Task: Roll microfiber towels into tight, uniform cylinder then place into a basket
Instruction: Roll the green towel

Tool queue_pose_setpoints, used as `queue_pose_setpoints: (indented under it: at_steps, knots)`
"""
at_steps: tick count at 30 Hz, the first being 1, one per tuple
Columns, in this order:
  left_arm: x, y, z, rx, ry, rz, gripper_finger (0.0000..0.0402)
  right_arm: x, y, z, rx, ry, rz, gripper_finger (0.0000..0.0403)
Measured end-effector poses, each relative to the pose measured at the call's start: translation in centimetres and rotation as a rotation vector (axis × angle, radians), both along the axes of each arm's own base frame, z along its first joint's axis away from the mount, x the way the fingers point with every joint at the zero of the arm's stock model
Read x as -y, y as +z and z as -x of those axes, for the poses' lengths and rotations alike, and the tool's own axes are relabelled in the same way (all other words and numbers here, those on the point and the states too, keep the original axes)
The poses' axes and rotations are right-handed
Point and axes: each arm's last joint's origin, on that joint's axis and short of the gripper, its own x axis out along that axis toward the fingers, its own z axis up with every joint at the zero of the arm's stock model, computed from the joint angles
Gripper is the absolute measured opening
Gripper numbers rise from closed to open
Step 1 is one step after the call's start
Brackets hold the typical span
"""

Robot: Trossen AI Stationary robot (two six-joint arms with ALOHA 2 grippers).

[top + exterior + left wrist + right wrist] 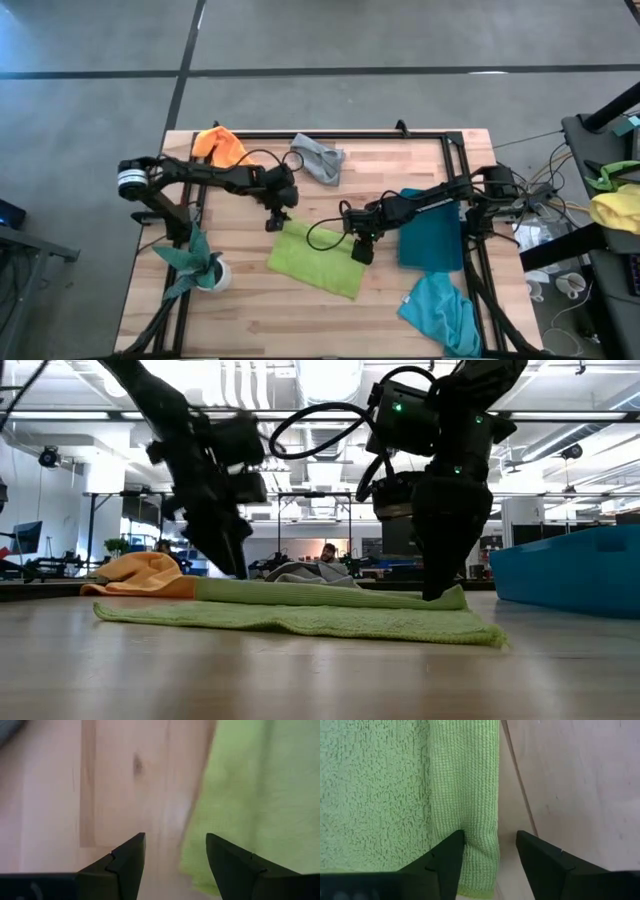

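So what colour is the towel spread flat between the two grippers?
Lime green, clearest in the high view.

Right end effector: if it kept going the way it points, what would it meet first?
Probably the lime towel's folded edge, which lies between the right end effector's open fingers; the table lies right beneath it.

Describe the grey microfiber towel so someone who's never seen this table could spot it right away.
Start at the wooden table and go to its far edge, near the middle. The crumpled grey microfiber towel lies there, right of the orange towel. Unlike the lime green towel spread flat mid-table, it is bunched up and the only grey cloth.
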Motion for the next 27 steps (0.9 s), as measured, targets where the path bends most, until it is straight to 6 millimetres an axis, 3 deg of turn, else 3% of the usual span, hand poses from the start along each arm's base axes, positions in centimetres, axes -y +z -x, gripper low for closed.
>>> queue_pose_setpoints:
  at_steps: [5, 14, 17, 22, 27]
  knots:
    - [0.3, -1.3, -0.2, -0.034, -0.108, 0.059, 0.0193, 0.0, 0.1, -0.1, -0.005, 0.000, 0.001, 0.0146]
    - [0.5, -2.0, -0.3, -0.058, -0.113, 0.060, 0.0187, 0.1, 0.1, -0.1, -0.009, -0.025, -0.001, 0.0105]
    - [0.5, -2.1, -0.2, -0.060, -0.113, 0.059, 0.0146, 0.1, 0.1, -0.1, -0.009, -0.025, 0.001, 0.0089]
    - [1.4, -2.9, 0.1, -0.109, -0.142, 0.143, 0.0023, 0.0, 0.1, -0.2, 0.001, 0.000, 0.008, 0.0056]
    - [1.5, -2.4, 0.0, -0.135, -0.122, 0.071, 0.0007, 0.1, 0.6, -0.4, -0.004, 0.071, 0.055, 0.0015]
